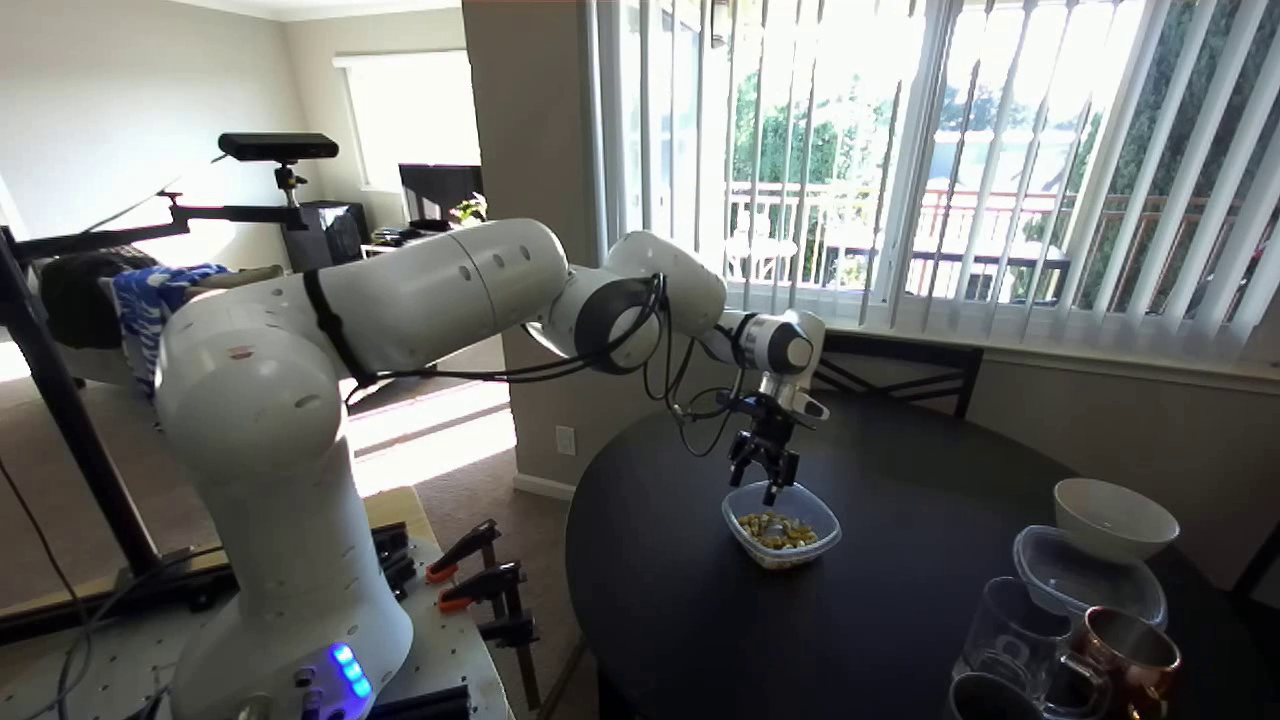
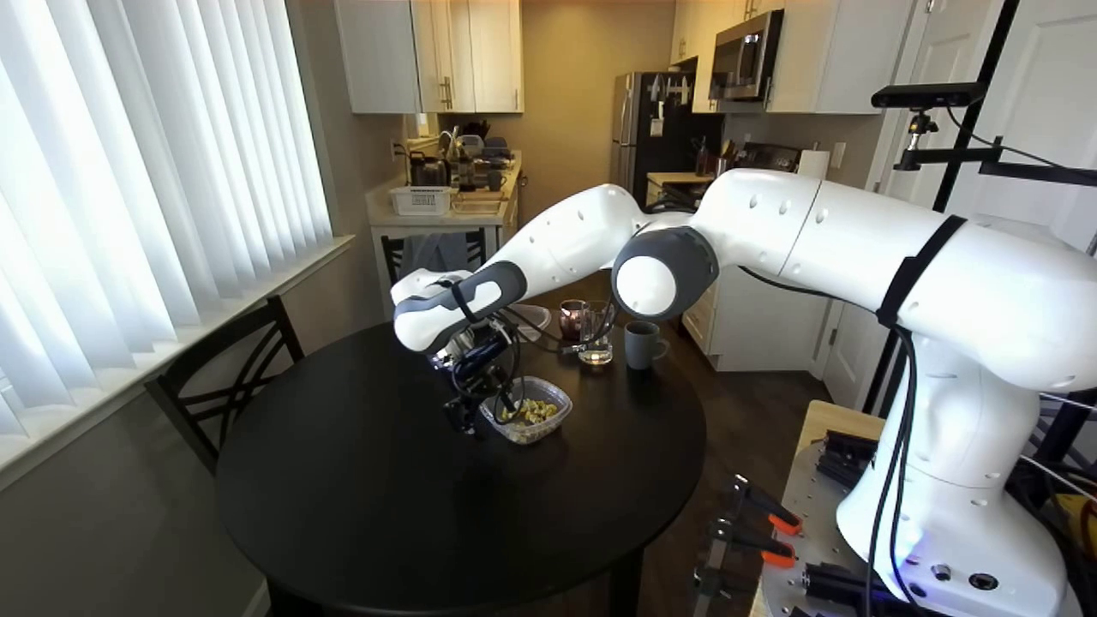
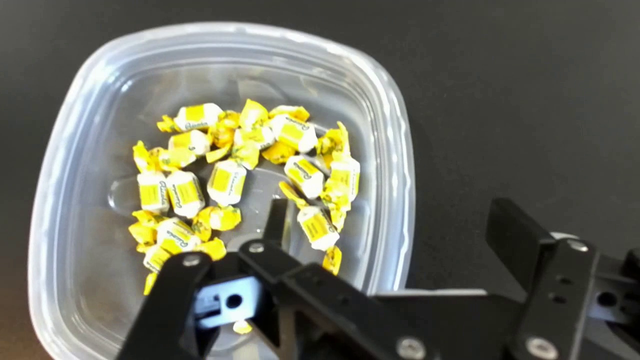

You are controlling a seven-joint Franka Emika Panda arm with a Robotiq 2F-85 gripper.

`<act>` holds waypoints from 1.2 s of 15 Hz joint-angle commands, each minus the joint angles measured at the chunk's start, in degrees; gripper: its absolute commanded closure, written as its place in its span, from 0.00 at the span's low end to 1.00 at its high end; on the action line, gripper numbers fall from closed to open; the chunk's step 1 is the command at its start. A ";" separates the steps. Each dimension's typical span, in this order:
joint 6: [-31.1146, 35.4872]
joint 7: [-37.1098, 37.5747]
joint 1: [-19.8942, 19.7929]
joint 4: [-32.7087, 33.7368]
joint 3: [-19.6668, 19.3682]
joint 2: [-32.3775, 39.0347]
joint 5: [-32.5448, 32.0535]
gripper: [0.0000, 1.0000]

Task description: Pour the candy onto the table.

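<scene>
The candy, several yellow-and-white wrapped pieces, lies in a clear plastic container. In both exterior views the candy shows inside the upright container, which stands on the round black table. My gripper is open, pointing down at the container's edge. In the wrist view one finger is over the inside and the other is outside, with the container wall between them and a gap on both sides. The gripper also shows in both exterior views.
A white bowl, a clear plastic dish, a glass mug, a copper mug and a grey mug stand together on the table. A dark chair stands by the window side.
</scene>
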 commanded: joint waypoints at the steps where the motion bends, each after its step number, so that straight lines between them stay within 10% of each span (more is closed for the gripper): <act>1: 1.38 -2.31 0.64 2.29 0.02 1.39 -0.96 0.00; 2: 1.31 -2.84 0.61 2.63 0.21 1.53 -0.79 0.25; 14: 1.00 -3.44 0.91 4.32 -0.25 1.43 -0.60 0.98; 18: 0.83 -4.75 0.98 2.63 1.88 -1.99 0.84 0.98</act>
